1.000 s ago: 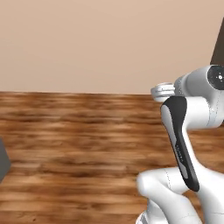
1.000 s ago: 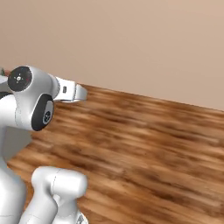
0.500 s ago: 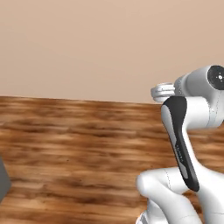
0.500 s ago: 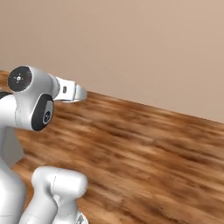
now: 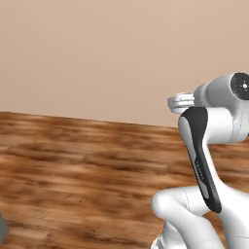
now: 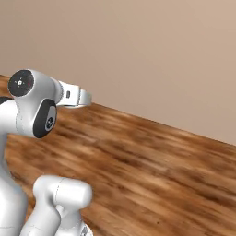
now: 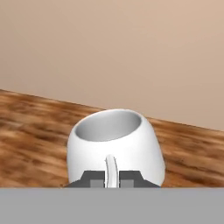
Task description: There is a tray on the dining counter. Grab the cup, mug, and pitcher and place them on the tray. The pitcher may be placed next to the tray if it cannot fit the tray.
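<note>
The white mug [image 7: 114,144] sits close in front of the hand camera, its opening facing up and away. Its thin white handle runs down between the two dark fingertips [image 7: 93,178]. My gripper [image 7: 111,178] is shut on that handle and carries the mug in the air above the floor. In both base views the white arm [image 5: 204,160] is folded high and close to the base, and its wrist [image 6: 73,97] points towards the wall. The tray, the dining counter, the cup and the pitcher are out of view.
A brown wooden floor [image 6: 152,170] stretches ahead to a plain beige wall [image 5: 97,53]. The corner of a dark grey object [image 5: 2,232] pokes in at the lower left edge of the left base view.
The whole picture has shifted, so the base is moving. The dark grey object has slid down to the left corner, and a dark shape at the top right has left the view. The arm's pose is unchanged.
</note>
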{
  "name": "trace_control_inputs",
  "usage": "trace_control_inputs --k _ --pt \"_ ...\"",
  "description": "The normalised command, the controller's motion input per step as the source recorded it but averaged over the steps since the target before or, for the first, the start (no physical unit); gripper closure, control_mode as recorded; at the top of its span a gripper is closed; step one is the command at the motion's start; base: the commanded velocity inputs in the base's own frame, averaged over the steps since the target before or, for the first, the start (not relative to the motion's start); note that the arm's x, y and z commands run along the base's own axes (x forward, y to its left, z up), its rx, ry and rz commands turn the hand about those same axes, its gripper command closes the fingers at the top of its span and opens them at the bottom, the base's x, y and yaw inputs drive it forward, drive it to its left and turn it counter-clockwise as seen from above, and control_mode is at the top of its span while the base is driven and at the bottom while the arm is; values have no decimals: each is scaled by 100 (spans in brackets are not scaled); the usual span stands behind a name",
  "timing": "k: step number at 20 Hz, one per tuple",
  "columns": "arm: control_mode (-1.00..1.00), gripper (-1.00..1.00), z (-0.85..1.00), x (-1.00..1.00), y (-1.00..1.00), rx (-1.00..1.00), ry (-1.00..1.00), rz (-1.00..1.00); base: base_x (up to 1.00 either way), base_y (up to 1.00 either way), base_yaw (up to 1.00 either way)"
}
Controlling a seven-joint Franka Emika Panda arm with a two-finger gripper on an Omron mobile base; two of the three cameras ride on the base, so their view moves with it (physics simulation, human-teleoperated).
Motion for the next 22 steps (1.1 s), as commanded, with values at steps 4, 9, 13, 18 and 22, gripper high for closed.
trace_control_inputs --k 4,9,13,18,22 --pt "100 100 0 0 0 0 0 0 100 2 21" --pt "100 100 0 0 0 0 0 0 100 0 26" --pt "100 100 0 0 0 0 0 0 100 0 32" --pt "100 100 0 0 0 0 0 0 100 0 36" --pt "100 100 0 0 0 0 0 0 100 0 39"
